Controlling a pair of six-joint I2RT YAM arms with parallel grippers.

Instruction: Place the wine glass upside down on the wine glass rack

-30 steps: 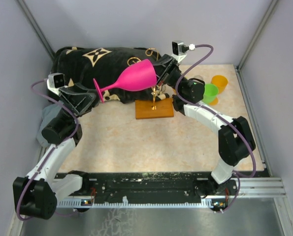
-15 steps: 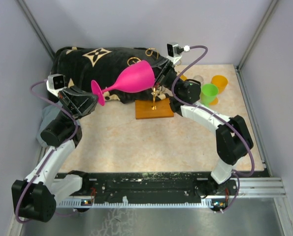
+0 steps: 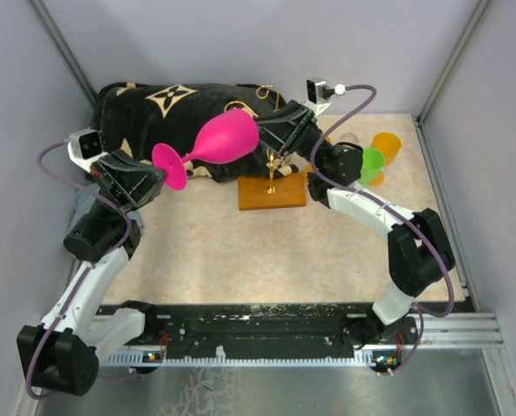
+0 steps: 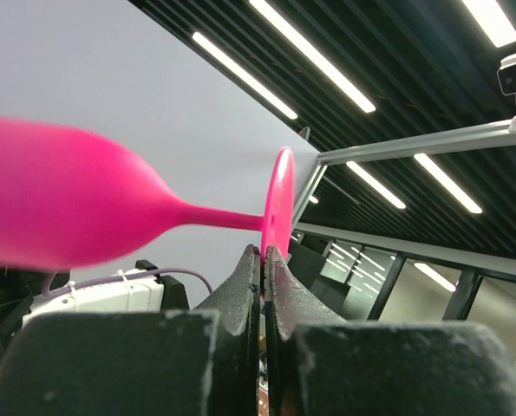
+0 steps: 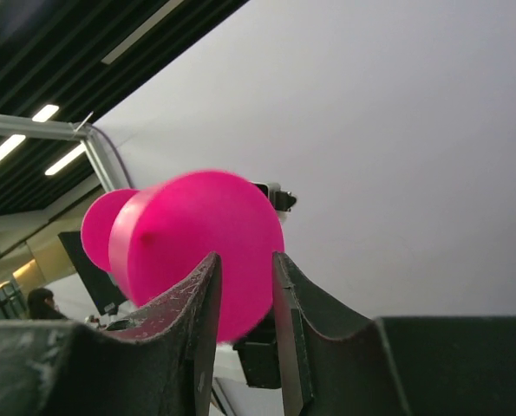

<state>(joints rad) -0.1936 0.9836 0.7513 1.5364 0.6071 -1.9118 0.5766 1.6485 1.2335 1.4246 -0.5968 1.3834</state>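
Note:
The pink wine glass [image 3: 223, 140] lies sideways in the air, bowl to the right and foot to the left. My left gripper [image 3: 160, 176] is shut on the edge of its round foot, as the left wrist view [image 4: 263, 252] shows below the glass [image 4: 67, 208]. My right gripper [image 3: 268, 137] is at the bowl's rim with its jaws apart; in the right wrist view [image 5: 243, 256] the glass [image 5: 197, 238] sits beyond the fingertips. The wine glass rack [image 3: 272, 192], gold wire on an orange-brown wooden base, stands on the table under the right gripper.
A black patterned bag [image 3: 175, 108] lies along the back left. A green cup [image 3: 370, 162], an orange cup [image 3: 386, 145] and a clear cup [image 3: 349, 139] stand at the back right. Grey walls close in the table on both sides.
The glass has moved left with my left gripper, which has now shut on its foot. My right gripper has come off the bowl's rim and its jaws stand apart.

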